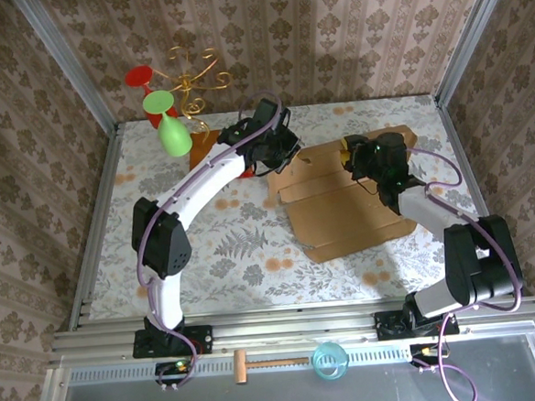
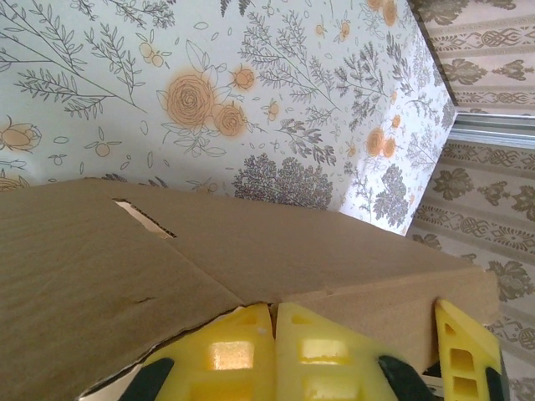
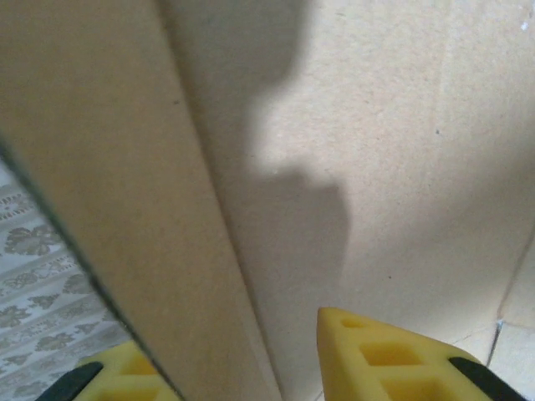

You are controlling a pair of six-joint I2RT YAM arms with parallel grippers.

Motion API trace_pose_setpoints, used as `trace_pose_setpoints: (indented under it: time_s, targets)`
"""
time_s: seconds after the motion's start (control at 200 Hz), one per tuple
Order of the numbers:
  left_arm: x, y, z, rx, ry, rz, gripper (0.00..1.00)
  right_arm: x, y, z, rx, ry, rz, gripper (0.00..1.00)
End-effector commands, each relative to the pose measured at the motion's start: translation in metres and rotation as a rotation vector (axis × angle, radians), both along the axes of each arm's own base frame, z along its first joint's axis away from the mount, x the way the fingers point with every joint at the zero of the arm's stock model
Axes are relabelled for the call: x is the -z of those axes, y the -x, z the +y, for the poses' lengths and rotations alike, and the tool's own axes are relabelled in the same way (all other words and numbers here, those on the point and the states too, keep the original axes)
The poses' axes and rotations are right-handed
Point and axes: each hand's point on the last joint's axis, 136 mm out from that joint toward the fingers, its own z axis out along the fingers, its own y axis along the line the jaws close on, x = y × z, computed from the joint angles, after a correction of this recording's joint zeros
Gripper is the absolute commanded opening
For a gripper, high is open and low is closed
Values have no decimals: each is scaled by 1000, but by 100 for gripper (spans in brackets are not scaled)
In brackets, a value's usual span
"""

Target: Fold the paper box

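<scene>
Paper box (image 1: 342,218) only partly folded
Its near part is laid flat on the desk (image 1: 225,249). Farther back, one flap (image 3: 167,167) is stood up inside the partly open right gripper (image 3: 226,334), and the left gripper (image 2: 273,307) is squeezed shut by the far left edge. Most of the folding is left to be done.

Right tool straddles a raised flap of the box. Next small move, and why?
Probably close the right tool on it: that flap of the paper box stands between its open jaws, ungripped, while the left tool pinches its far-left corner.
</scene>
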Motion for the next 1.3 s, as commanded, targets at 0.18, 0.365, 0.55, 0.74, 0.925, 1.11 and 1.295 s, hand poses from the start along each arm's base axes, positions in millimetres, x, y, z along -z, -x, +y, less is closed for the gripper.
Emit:
trace_pose_setpoints:
  time_s: [0.18, 0.365, 0.55, 0.74, 0.925, 1.11, 1.295]
  targets:
    - [-63, 0, 47, 29, -169, -221, 36, -22, -9, -4, 15, -1, 19, 0]
    - [-49, 19, 116, 49, -328, -283, 32, -48, 0, -12, 28, -11, 77, 0]
    - [12, 51, 157, 14, -310, -286, 8, -52, 3, -17, 52, -42, 122, 0]
    - [72, 44, 143, -17, -80, -316, 5, -74, 10, -20, 74, -59, 126, 0]
    - [100, 21, 121, -34, 50, -411, 14, -71, 8, -19, 73, -78, 152, 0]
    - [110, 2, 96, -39, 185, -493, 27, -67, 9, -20, 92, -106, 186, 0]
    - [119, -7, 80, -65, 265, -523, 34, -67, 10, -22, 109, -127, 208, 0]
